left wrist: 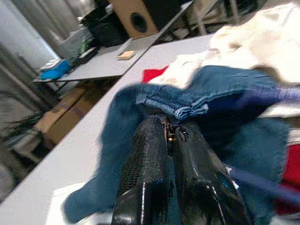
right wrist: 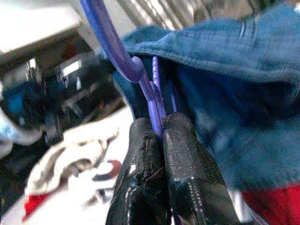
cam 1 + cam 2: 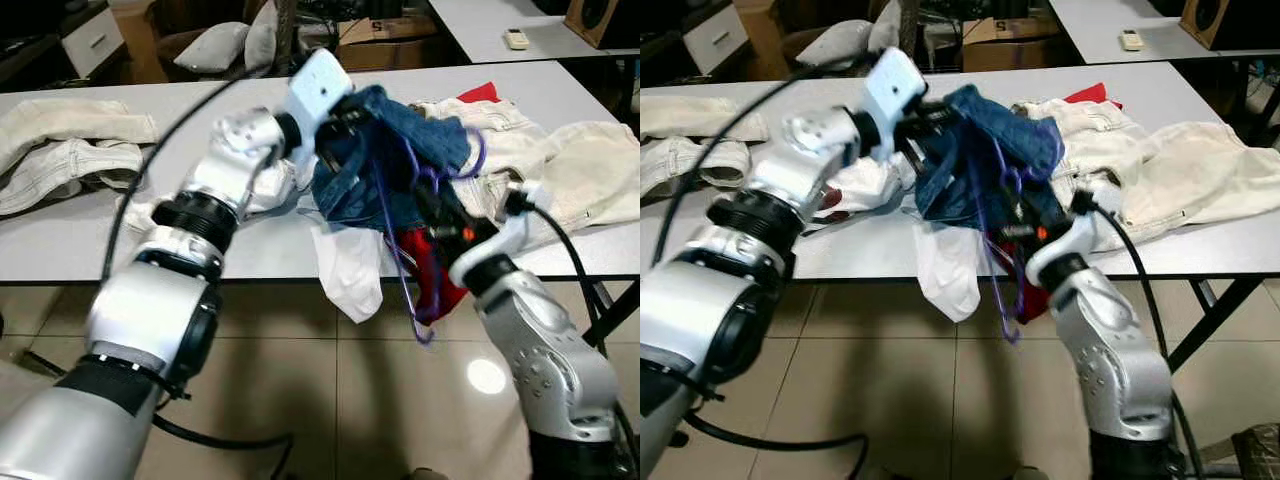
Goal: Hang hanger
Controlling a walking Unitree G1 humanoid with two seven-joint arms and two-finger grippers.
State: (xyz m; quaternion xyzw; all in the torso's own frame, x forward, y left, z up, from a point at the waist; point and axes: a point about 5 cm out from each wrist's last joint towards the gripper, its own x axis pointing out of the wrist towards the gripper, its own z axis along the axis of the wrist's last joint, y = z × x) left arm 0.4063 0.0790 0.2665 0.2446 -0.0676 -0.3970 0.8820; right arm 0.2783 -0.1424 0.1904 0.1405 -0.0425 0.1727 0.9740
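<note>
Left pincer [image 1: 169,136] pressed together on the jeans [image 3: 400,150], lifted over the counter [image 3: 60,240] edge; pinch on the denim hem plain from the left wrist. White cloth [image 3: 350,265] dangling below. Purple hanger [image 3: 395,240] threaded under the jeans, hanging past the counter front. Right pincer [image 2: 159,129] pinching the hanger; clamped fingers plain from the right wrist, blurred from the head. Cream clothes [image 3: 580,170] heaped far right.

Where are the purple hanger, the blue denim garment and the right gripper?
purple hanger [image 3: 388,225]: left eye view, on its long thin side bar.
blue denim garment [image 3: 375,160]: left eye view, on the bunched cloth above the table edge.
right gripper [image 2: 161,129]: right wrist view, between the fingertips, shut on the hanger.
</note>
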